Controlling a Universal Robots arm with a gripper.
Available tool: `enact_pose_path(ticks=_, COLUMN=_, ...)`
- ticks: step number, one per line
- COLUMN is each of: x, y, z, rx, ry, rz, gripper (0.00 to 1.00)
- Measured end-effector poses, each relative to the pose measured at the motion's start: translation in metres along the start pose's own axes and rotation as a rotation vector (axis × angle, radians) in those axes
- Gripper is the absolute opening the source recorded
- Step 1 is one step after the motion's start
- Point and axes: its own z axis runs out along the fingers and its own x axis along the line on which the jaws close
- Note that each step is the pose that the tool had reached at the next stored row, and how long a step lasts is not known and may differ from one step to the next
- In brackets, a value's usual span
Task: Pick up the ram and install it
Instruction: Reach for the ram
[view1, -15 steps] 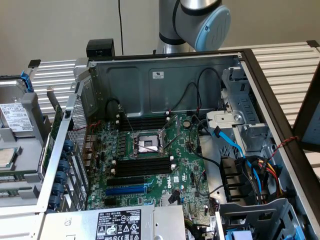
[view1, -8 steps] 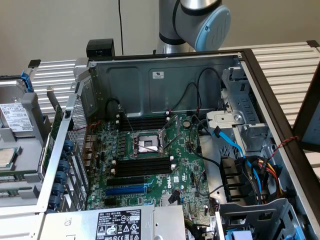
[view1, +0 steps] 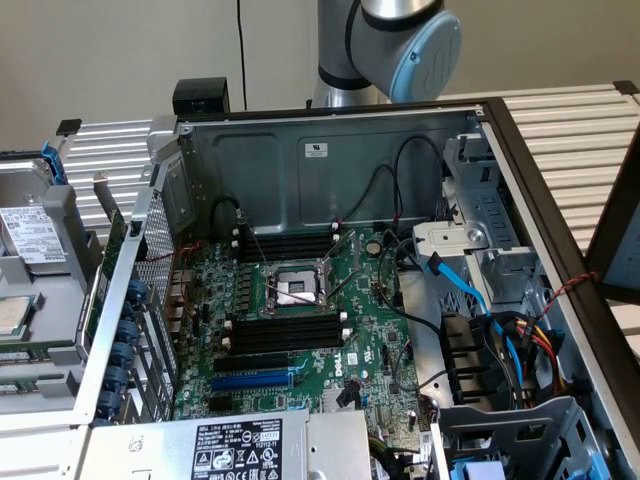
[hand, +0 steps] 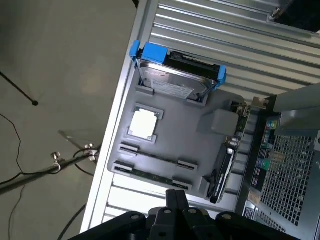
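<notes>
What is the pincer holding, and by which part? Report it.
Nothing is held. The pincer is shut and empty, pointing toward the grey tray where the ram lies.

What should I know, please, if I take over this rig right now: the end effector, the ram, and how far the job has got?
End effector: shut, holding nothing, hovering over the grey parts tray.
Ram: a thin stick lying in the tray's holder, in the row nearest the end effector, untouched.
Motherboard: in the open case; the black slots beside the processor socket show no stick in them.
Done: nothing yet.
Left: the whole job, both pick and install.
</notes>
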Motion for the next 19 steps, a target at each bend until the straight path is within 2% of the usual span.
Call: enact_pose_path(ticks=19, x=0.0000, y=0.0000, z=0.0000, rx=-0.0080, ry=0.0171, rz=-0.345, gripper=0.11)
